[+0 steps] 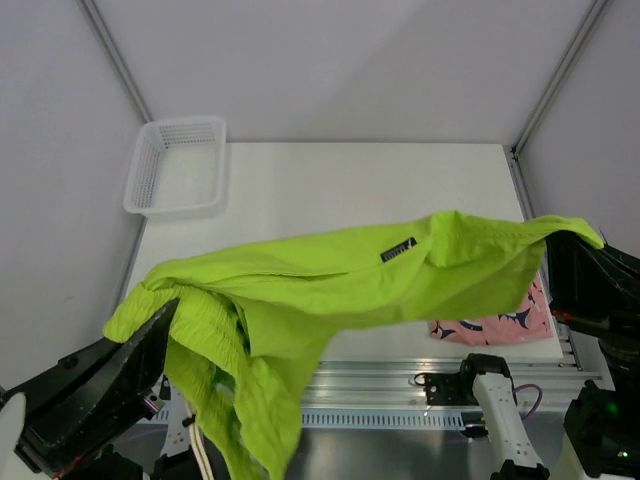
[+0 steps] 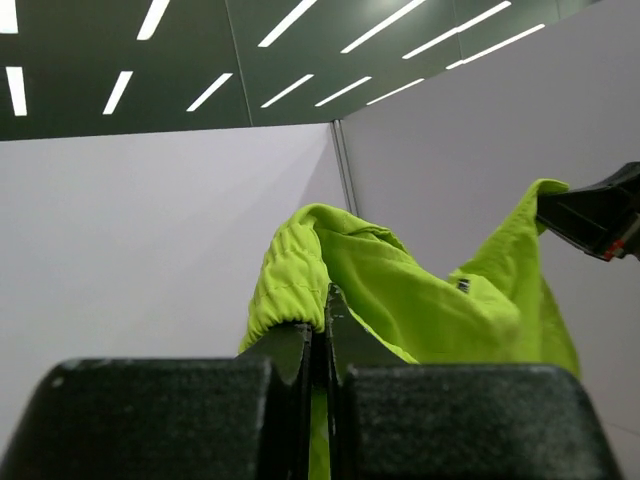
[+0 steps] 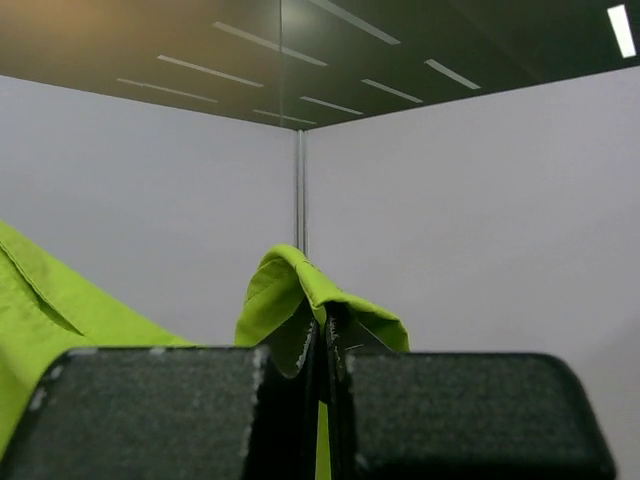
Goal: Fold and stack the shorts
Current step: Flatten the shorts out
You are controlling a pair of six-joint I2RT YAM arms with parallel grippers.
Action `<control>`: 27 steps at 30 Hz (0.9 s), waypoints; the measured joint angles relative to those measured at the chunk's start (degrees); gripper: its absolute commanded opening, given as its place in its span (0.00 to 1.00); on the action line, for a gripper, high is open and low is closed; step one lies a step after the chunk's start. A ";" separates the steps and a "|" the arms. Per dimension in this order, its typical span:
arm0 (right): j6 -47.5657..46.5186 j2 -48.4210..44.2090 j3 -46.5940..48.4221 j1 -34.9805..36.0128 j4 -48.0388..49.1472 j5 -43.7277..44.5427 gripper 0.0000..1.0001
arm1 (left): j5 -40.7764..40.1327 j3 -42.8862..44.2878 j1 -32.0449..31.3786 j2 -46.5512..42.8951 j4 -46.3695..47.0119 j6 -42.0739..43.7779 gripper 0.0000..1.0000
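Note:
The lime green shorts (image 1: 330,280) hang stretched in the air between both arms, above the near part of the table. My left gripper (image 1: 160,305) is shut on their left end, and in the left wrist view green cloth (image 2: 400,290) bunches over the closed tips of my left gripper (image 2: 322,320). At the far right, my right gripper (image 1: 580,237) is shut on the other end; a fold of the green shorts (image 3: 300,285) drapes over my right gripper (image 3: 325,325). The pink printed shorts (image 1: 495,322) lie flat on the table's near right, partly hidden under the green pair.
A white mesh basket (image 1: 177,167) sits at the table's far left corner. The white table (image 1: 380,190) stretches behind the raised cloth. A metal rail (image 1: 400,395) runs along the near edge between the arm bases. Walls enclose the back and sides.

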 measured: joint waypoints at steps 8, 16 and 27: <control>-1.77 12.59 8.28 1.55 -5.22 0.09 0.00 | 2.10 -4.15 -0.02 10.23 2.82 -3.50 0.00; 4.48 24.28 -29.09 1.70 -0.15 -4.07 0.00 | -1.22 -49.03 -5.03 21.29 6.14 -4.50 0.00; 9.33 21.31 -57.37 1.57 14.21 -3.78 0.00 | -15.52 -73.05 -17.59 20.90 11.61 0.59 0.00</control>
